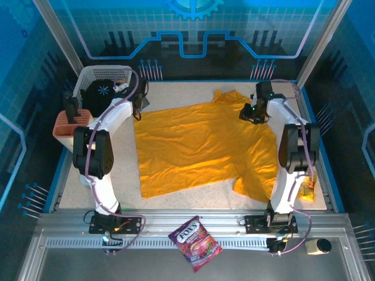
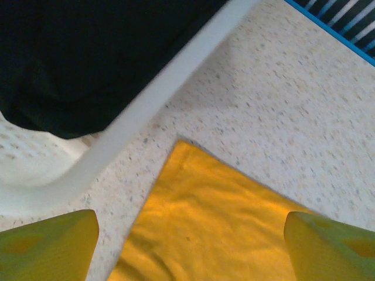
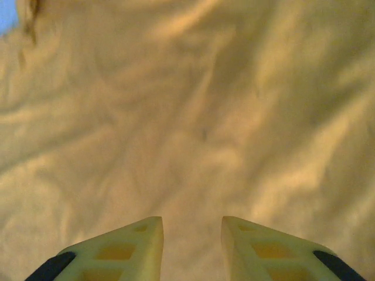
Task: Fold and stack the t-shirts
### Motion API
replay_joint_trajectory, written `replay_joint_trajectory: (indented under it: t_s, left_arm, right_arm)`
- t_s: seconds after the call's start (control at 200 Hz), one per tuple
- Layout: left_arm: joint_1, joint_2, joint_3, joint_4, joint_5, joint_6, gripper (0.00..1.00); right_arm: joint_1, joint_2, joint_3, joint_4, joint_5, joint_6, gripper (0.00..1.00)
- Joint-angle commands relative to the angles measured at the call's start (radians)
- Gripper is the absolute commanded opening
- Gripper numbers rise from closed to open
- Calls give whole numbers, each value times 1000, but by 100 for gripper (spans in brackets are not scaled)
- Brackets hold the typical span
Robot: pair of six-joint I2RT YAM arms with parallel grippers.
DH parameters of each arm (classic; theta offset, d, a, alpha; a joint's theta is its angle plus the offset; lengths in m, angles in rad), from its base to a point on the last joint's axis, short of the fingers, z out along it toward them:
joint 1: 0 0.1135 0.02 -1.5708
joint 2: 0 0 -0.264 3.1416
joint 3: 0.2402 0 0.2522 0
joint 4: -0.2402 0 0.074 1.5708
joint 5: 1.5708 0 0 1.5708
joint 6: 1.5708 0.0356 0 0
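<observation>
**Yellow t-shirt spread flat between two grippers**

Top view: the t-shirt (image 1: 199,146) lies opened out mid-table (image 1: 176,93). The left gripper (image 1: 139,105) hangs at its far-left corner, near a white basket (image 1: 99,73). The right gripper (image 1: 251,112) is over its far-right shoulder.

Left wrist: the fingers (image 2: 53,246) stand wide apart, with the shirt corner on the table below and between them.

Right wrist: the fingers (image 3: 135,246) are narrowly parted, with fabric spread beneath.
</observation>
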Motion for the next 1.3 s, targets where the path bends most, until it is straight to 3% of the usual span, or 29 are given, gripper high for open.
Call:
replay_joint_trajectory:
  t_s: [0.0,0.14,0.27,0.41,0.606,0.766,1.001,1.296]
  left_arm:
    - [-78,-64,-37,-18,12,36,82]
    - [-163,-35,-74,-54,114,37,67]
    - [-190,53,-122,-22,198,-10,53]
    - [-197,161,-114,-9,226,-30,48]
    - [-196,263,-63,-33,216,-6,43]
    - [-196,288,-18,-31,184,61,42]
    - [-199,279,110,-58,165,187,44]
    - [-261,142,90,-73,155,212,66]
  right_arm:
    - [-39,163,178,-66,-47,-4,33]
    - [-69,361,418,-151,-81,25,30]
    - [-83,439,516,-195,-76,49,29]
    - [-106,412,460,-204,-15,90,29]
    - [-174,281,215,-89,-4,149,29]
    - [-205,244,167,-85,-44,134,29]
    - [-169,164,222,-98,-95,93,30]
    - [-130,319,396,-88,-245,208,48]
